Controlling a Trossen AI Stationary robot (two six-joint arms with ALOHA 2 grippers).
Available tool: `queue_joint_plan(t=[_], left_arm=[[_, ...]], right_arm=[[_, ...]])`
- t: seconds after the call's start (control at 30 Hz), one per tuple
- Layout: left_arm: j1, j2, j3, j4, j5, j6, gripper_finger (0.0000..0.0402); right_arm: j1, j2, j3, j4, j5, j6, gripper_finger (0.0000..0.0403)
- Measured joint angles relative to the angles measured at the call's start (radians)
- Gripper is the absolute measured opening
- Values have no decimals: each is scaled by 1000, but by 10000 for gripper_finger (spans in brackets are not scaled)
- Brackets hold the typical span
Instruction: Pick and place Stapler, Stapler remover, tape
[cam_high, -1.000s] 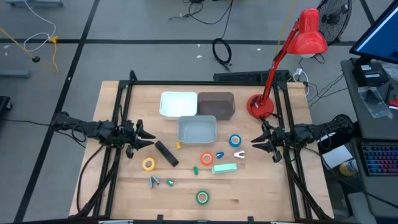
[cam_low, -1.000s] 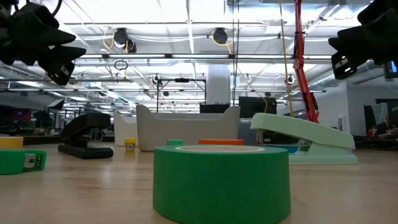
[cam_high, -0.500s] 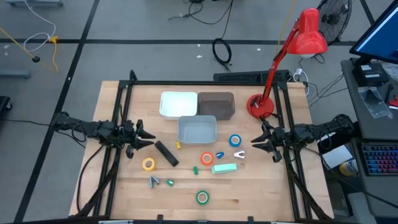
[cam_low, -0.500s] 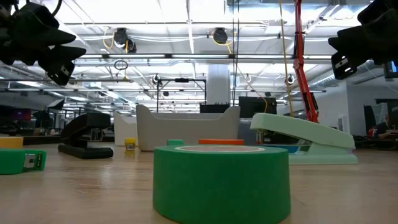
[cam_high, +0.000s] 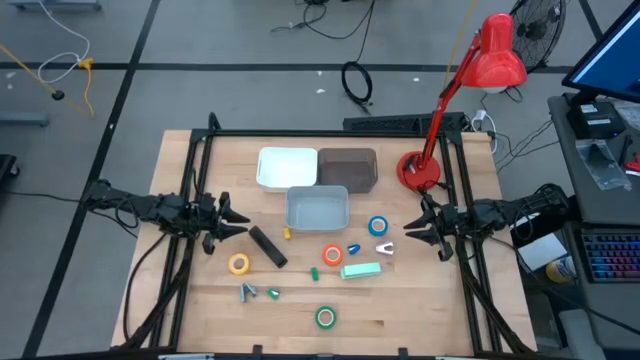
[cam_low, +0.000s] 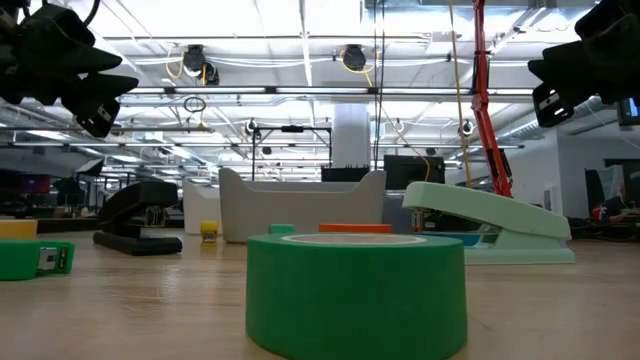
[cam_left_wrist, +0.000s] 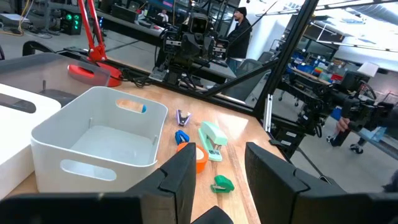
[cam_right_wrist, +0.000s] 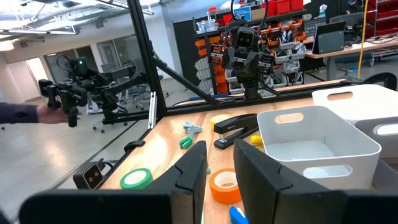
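Blue tape (cam_high: 377, 227) half-hidden behind bin (cam_left_wrist: 99, 144), tools idle

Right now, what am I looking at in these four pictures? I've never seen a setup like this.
It is a robot with two dark arms at a wooden table. One camera looks down from above, one sits at table height, and one rides on each wrist. The left gripper and right gripper hover at the table's sides, jaws open, holding nothing. On the table lie three bins, a black stapler, a mint stapler, and tape rolls: yellow, blue, orange, green.
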Motion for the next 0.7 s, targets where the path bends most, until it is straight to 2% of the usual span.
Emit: queue_joint_plan(t=[0.4, 0.57, 0.7], left_arm=[[0, 0, 0, 6, -66, 20, 136], [0, 0, 1, 71, -101, -109, 136], [-15, 48, 60, 62, -92, -100, 136]], right_arm=[[0, 0, 0, 0, 0, 0, 73], [0, 0, 0, 0, 0, 0, 73], [0, 0, 0, 0, 2, 0, 73]])
